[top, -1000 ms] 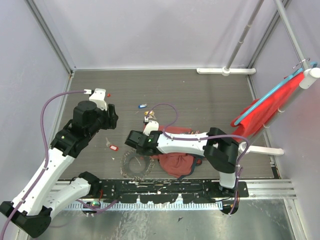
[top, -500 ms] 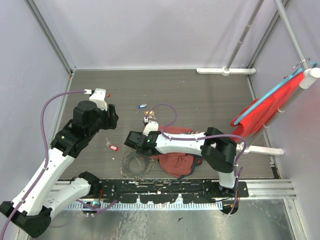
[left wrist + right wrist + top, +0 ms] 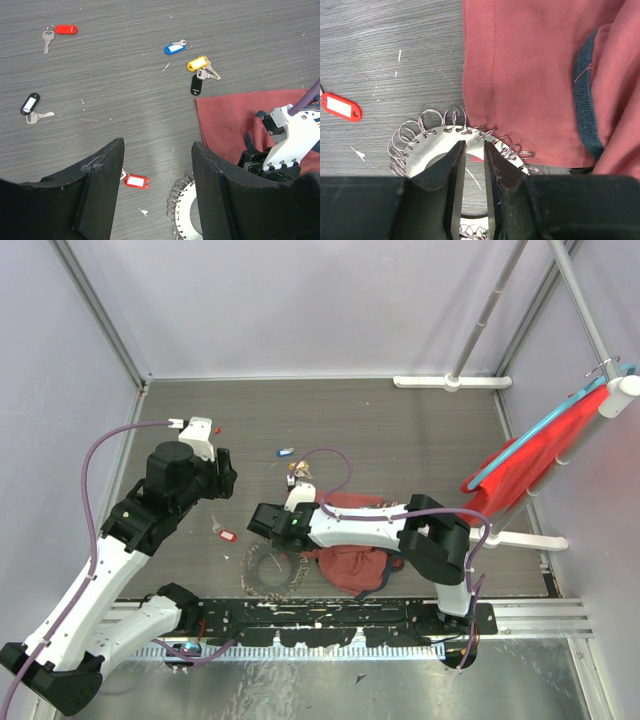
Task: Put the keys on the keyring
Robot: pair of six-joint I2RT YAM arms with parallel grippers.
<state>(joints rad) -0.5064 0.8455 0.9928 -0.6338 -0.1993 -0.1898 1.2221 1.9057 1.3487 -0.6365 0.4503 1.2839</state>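
Now: left gripper (image 3: pixel 157 150) hangs released above the table (image 3: pixel 125 100), nothing between its fingers. Right gripper (image 3: pixel 475 146) sits low on the keyring (image 3: pixel 427 152), jaws drawn to a slit over its top rim; whether they bite it we cannot tell. Keyring lies flat, touching the bag (image 3: pixel 520 75). Keys (image 3: pixel 197 63) lie scattered; we note a red one (image 3: pixel 339 107) near the keyring.
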